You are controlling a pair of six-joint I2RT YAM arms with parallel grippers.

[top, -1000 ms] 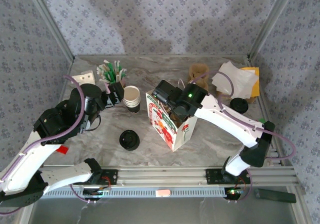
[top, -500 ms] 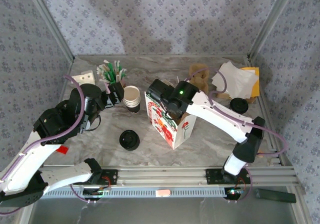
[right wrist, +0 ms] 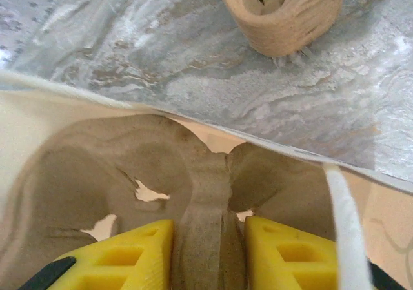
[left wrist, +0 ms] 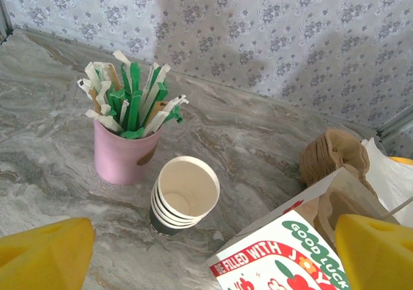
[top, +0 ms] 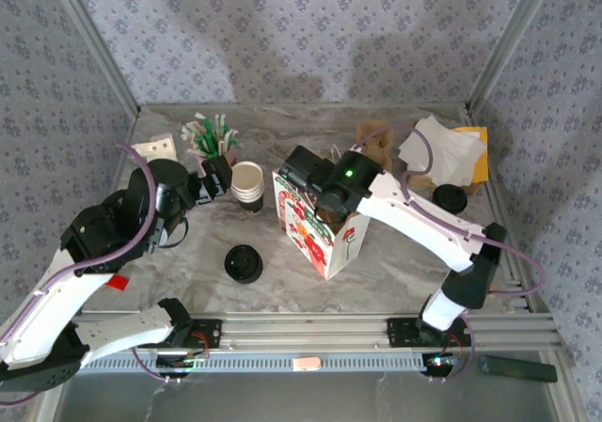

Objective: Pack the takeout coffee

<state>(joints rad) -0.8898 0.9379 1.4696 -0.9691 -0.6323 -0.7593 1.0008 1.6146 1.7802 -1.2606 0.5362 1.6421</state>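
Observation:
The takeout coffee [top: 243, 263], a small cup under a round black lid, stands on the marble table in front of the left arm, with no gripper near it. The printed paper bag [top: 324, 243] stands open at mid table. My right gripper [top: 323, 213] reaches down into it. There it [right wrist: 208, 238] is shut on a ridge of a brown pulp cup carrier [right wrist: 206, 174] inside the bag. My left gripper [top: 218, 176] hovers open beside the stack of lidless cups [left wrist: 184, 193], nothing between its yellow fingers [left wrist: 45, 251].
A pink cup of green and white stirrers [left wrist: 126, 141] stands behind the cup stack. More brown pulp carriers [top: 372, 140], white napkins [top: 442, 149] and a pile of black lids [top: 450, 197] lie at the back right. Patterned walls close in the table.
The right arm has shifted slightly left and back over the bag, still gripping the carrier. The left arm has hardly moved.

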